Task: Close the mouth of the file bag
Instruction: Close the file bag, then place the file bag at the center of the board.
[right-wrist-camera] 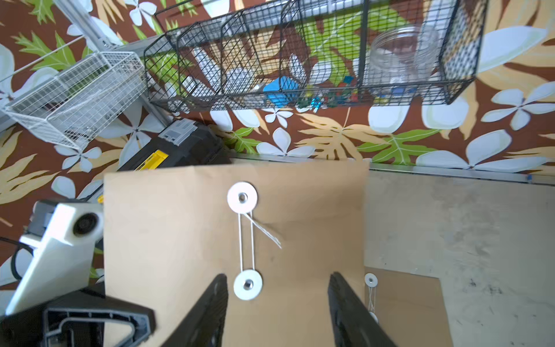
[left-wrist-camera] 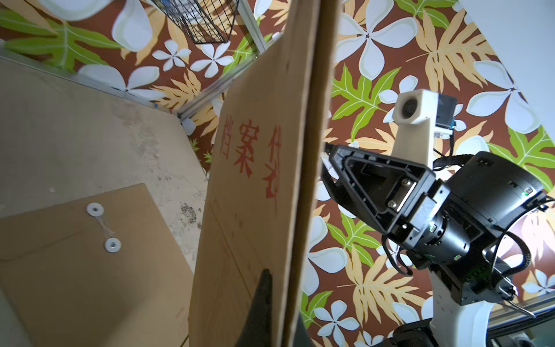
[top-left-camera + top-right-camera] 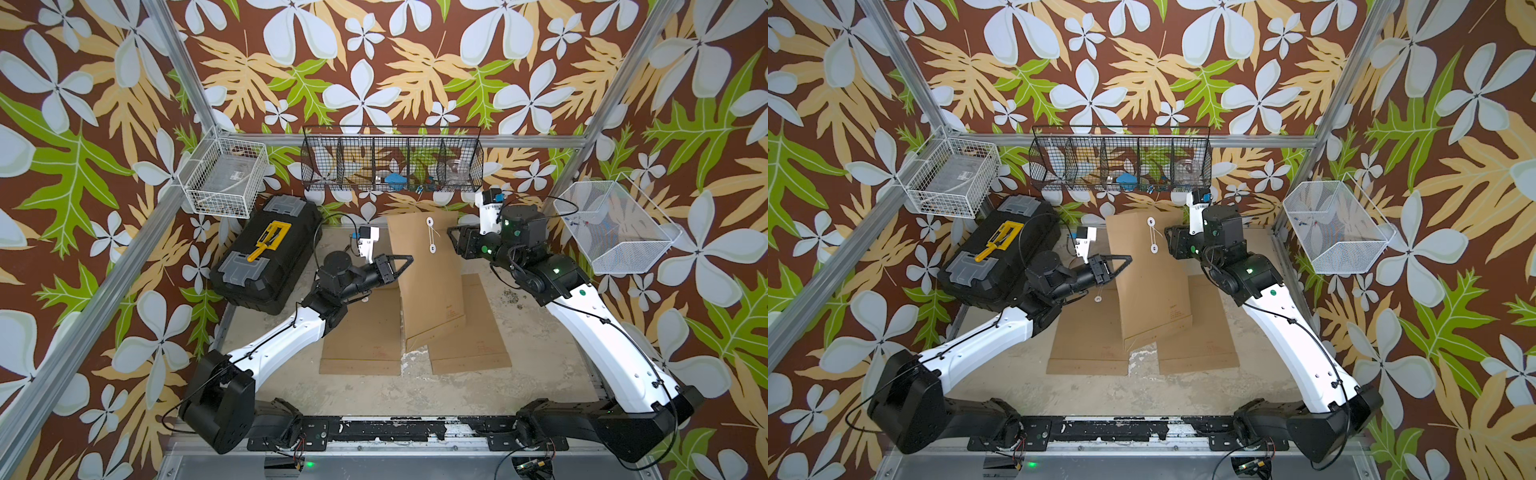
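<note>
Roughly front-to-back — file bag (image 3: 432,291), mouth (image 3: 415,217) rearward

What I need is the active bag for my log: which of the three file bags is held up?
The middle file bag, clamped by the left gripper and tilted up; the left bag and right bag lie flat on the table.
</note>
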You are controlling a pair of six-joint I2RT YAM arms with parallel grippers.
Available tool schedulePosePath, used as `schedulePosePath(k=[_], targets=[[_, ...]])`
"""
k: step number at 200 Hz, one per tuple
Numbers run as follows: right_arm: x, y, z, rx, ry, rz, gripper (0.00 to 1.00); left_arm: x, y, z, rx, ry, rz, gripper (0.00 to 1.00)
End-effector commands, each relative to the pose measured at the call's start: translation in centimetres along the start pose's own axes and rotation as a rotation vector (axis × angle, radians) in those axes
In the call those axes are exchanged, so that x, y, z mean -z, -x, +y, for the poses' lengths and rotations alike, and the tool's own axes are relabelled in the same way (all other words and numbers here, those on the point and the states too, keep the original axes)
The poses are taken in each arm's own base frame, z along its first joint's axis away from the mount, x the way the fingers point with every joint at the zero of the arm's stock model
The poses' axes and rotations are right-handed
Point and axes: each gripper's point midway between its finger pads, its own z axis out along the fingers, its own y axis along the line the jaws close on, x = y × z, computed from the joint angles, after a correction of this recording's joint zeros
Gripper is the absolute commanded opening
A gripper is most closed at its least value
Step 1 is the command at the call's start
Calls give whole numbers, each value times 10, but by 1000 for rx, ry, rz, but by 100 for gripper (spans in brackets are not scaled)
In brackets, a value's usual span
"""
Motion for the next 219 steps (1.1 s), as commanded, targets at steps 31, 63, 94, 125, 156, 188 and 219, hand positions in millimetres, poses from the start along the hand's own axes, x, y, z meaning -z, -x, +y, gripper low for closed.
schedulePosePath(k=[31,63,94,125,156,188,219], targets=[[26,23,-30,39,-180,-70,56,-68,-40,-18,128,-183,54,0],[45,38,-46,55,-269,-122,59,-116,-75,10,255,-216,89,0],[47,35,-49,65,-282,-103,60,-166,-112,32,392,-254,133,0],[42,25,-52,63,-281,-80,61,-211,-161,60,419,-169,186,0],[35,16,-52,57,-271,-64,61,-238,-206,99,447,-40,208,0],[24,5,-53,51,-255,-30,61,-266,-230,136,422,87,240,0],[22,-2,-58,49,-258,-11,61,-276,-236,171,383,194,235,1]])
